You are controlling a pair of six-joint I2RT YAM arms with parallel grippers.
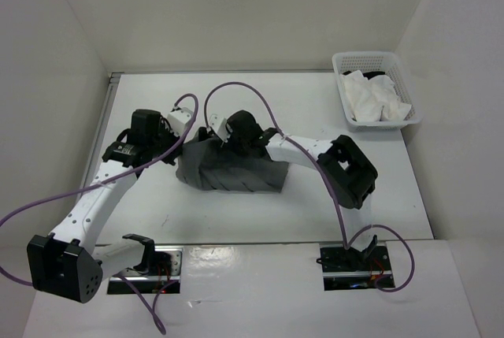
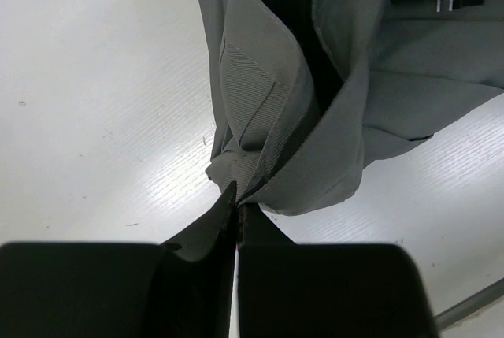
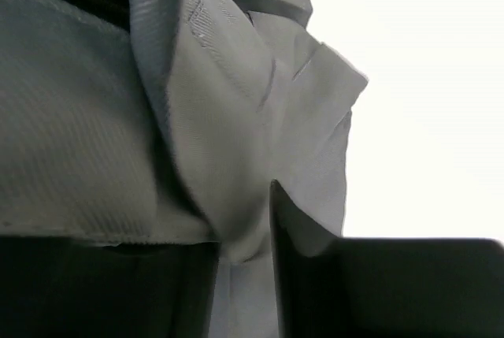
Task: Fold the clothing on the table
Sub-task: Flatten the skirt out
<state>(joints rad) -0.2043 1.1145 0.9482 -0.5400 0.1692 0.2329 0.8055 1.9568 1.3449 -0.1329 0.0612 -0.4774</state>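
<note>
– Skirt (image 1: 232, 169), dark grey. Where is it?

– Middle of the table (image 1: 315, 212), bunched into a wedge between the two arms. The near edge rests on the surface and the far edge appears to be drawn up.

– Left pincer (image 2: 238, 200)?

– Clenched on the skirt. The tips meet on a corner of cloth at the skirt's left side, where a ribbed band meets the plain fabric. Only the very edge is caught.

– Right pincer (image 3: 244, 220)?

– At the far edge, further right. A fold of cloth fills the gap between its fingers (image 3: 303, 275). I cannot tell whether they press it or merely straddle it.

– Why hold it so?

– A judgement: with two spots taken along one edge, that edge would travel straight, and the cloth could be carried over itself in a single fold without twisting. Pinching only the rim leaves the rest free to hang and drape.

– Material and texture?

– Thin woven fabric with a fine diagonal rib, visible close up. It creases softly. Pleats show from above as slanted ridges across the near face. The band by the left tips is coarser and ribbed lengthwise. Likely limp, so it may slip from a shallow hold.

– Shape at present?

– No clean outline. The layers overlap, and a dark hollow opens between them.

– Table surface?

– Matte white and flat, with faint streaking.

– Other items?

– Basket (image 1: 358, 60), white plastic lattice, in the far right corner, well apart from the skirt. It contains crumpled white cloths (image 1: 370, 102).
</note>
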